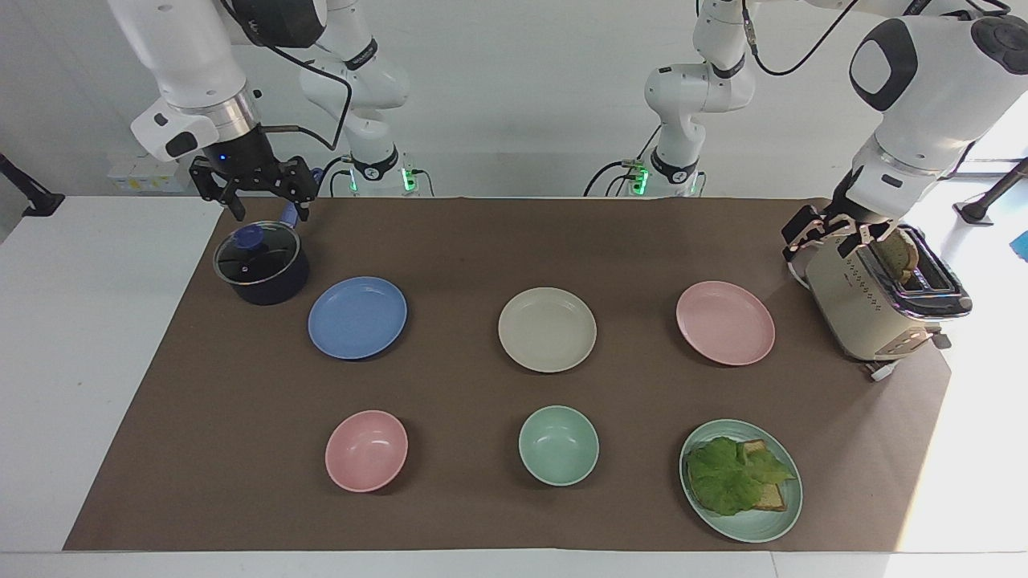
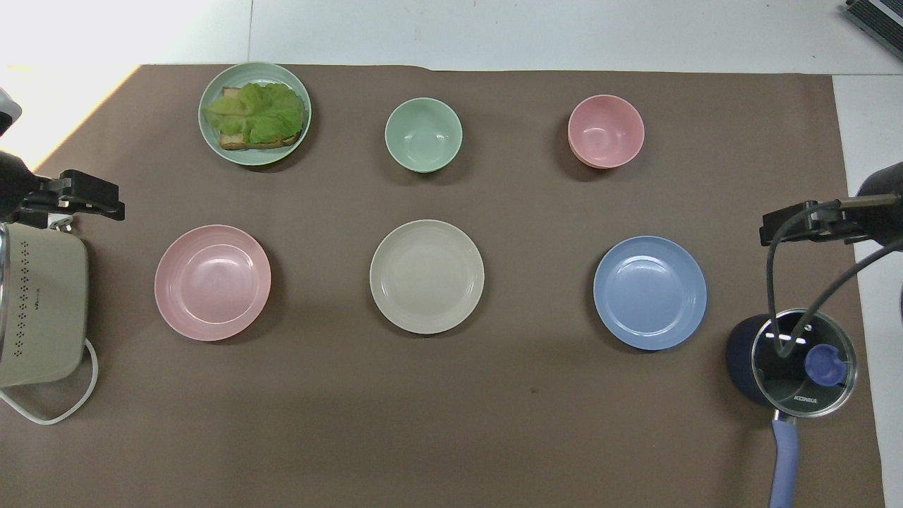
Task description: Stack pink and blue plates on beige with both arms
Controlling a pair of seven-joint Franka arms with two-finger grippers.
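Three equal plates lie in a row on the brown mat. The beige plate (image 1: 547,329) (image 2: 427,276) is in the middle, the blue plate (image 1: 357,317) (image 2: 650,292) lies toward the right arm's end and the pink plate (image 1: 725,322) (image 2: 212,282) toward the left arm's end. None of them touch. My right gripper (image 1: 265,210) (image 2: 804,226) hangs open and empty near the pot beside the blue plate. Near the toaster beside the pink plate, my left gripper (image 1: 831,241) (image 2: 77,201) is open and holds nothing.
A dark pot with a glass lid (image 1: 261,265) stands near the right gripper, a cream toaster (image 1: 875,297) with bread in it near the left. Farther from the robots sit a pink bowl (image 1: 366,450), a green bowl (image 1: 558,445) and a green plate (image 1: 763,522) with a lettuce sandwich.
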